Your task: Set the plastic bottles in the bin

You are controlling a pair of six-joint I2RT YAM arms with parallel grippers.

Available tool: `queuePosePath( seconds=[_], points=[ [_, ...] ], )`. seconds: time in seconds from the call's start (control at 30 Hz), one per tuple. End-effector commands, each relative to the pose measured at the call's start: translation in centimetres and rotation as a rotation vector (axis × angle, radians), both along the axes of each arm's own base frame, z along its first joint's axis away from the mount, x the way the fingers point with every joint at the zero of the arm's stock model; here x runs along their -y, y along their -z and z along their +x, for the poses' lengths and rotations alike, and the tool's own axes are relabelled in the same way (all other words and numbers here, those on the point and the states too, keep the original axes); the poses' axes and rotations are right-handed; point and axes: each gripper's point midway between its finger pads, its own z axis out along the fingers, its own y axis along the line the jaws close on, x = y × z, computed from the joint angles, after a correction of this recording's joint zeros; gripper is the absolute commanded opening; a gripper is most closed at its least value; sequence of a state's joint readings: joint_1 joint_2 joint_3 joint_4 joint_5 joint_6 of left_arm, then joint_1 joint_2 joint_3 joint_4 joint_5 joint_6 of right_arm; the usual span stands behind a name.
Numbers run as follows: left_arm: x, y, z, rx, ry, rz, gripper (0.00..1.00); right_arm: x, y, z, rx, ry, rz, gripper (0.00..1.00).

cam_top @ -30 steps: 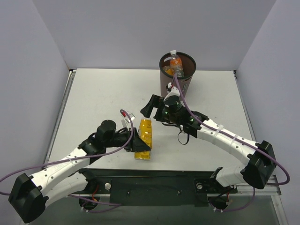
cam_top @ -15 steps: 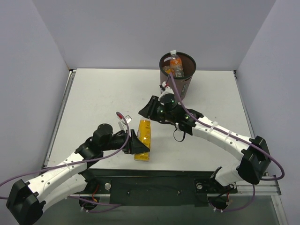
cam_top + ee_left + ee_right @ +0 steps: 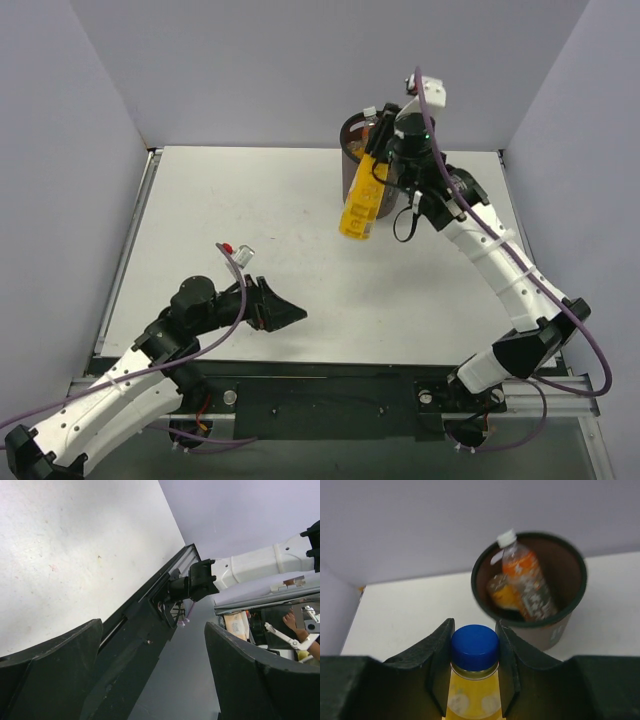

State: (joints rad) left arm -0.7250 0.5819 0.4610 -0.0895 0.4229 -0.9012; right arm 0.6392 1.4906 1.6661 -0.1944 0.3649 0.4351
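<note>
- The right gripper point(image 3: 380, 165) is clamped on the neck of a yellow bottle point(image 3: 360, 208) in the upper centre of the overhead view.
- In the right wrist view its two dark fingers point(image 3: 439, 652) press on either side of the blue cap point(image 3: 475, 644).
- The yellow bottle hangs tilted in the air, its base toward the lower left, overlapping the front of the bin point(image 3: 350, 172).
- The dark brown bin point(image 3: 561, 629) stands at the far edge of the white table point(image 3: 240, 220).
- Inside it an orange bottle point(image 3: 526, 580) with a white cap point(image 3: 506, 538) leans against the wall, with a second bottle point(image 3: 499, 591) beside it.
- The left gripper point(image 3: 285, 315) sits low at lower left, its fingers point(image 3: 55, 680) spread apart with nothing between them.
</note>
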Motion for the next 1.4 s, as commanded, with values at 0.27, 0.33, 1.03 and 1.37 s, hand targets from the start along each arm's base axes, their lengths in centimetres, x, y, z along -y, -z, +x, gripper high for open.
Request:
queuePosePath(
  seconds=[0.27,0.33,1.03,1.37],
  points=[
    [-3.3,-3.2,0.6,0.108,-0.171,-0.028,0.96,11.5,-13.7,10.1,0.467,0.564,-0.067,0.00],
    [-3.5,-3.0,0.6,0.097,-0.187,-0.016,0.96,12.1,-13.3,11.4,0.516,0.629,-0.066,0.00],
    [-0.7,-0.4,4.6,0.016,-0.184,0.112,0.96,12.1,-1.7,17.0,0.359,0.577,-0.105,0.00],
    [0.5,0.2,5.6,0.002,-0.119,0.136,0.96,10.7,0.8,17.2,0.339,0.489,-0.095,0.00]
  ],
)
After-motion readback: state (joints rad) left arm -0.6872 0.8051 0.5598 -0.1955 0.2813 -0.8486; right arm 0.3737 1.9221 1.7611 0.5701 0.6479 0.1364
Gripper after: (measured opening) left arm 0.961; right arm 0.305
